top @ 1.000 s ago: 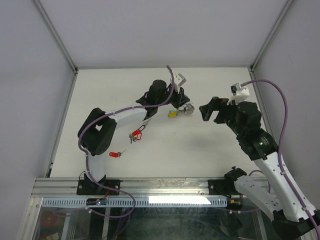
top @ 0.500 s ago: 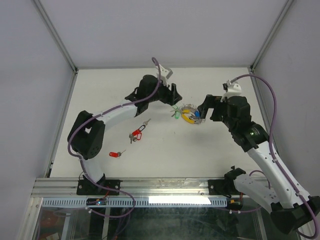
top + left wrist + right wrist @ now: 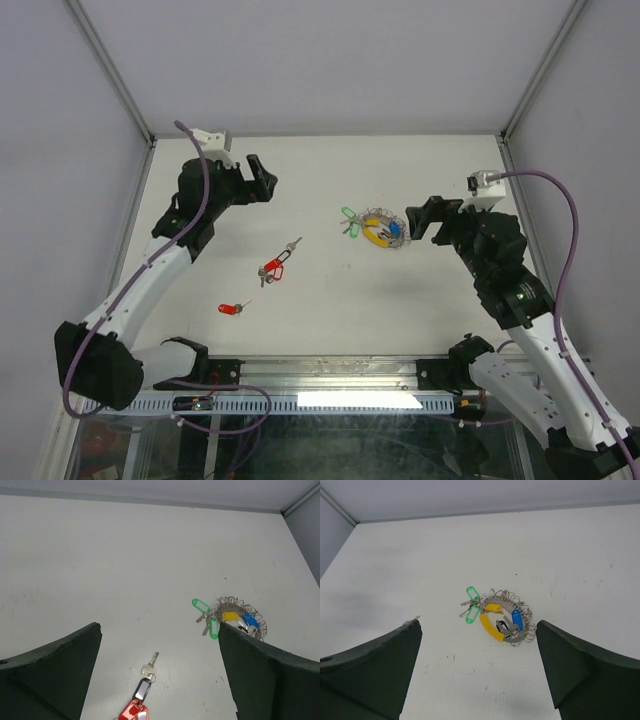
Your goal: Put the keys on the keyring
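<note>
Your left pincer [image 3: 260, 179], spread and empty, is nearer the loose red keys [image 3: 275, 266] at its 5 o'clock, while the spread right pincer [image 3: 417, 222] sits just beside the keyring [image 3: 383, 231] at its 9 o'clock.

A robot lab cell: white table [image 3: 330, 300] walled by grey panels [image 3: 300, 60].

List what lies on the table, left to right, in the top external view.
Lone red-tagged silver key → red-and-black-tagged silver key bunch → green-tagged silver keys → coiled silver wire keyring with yellow and blue tags.
</note>
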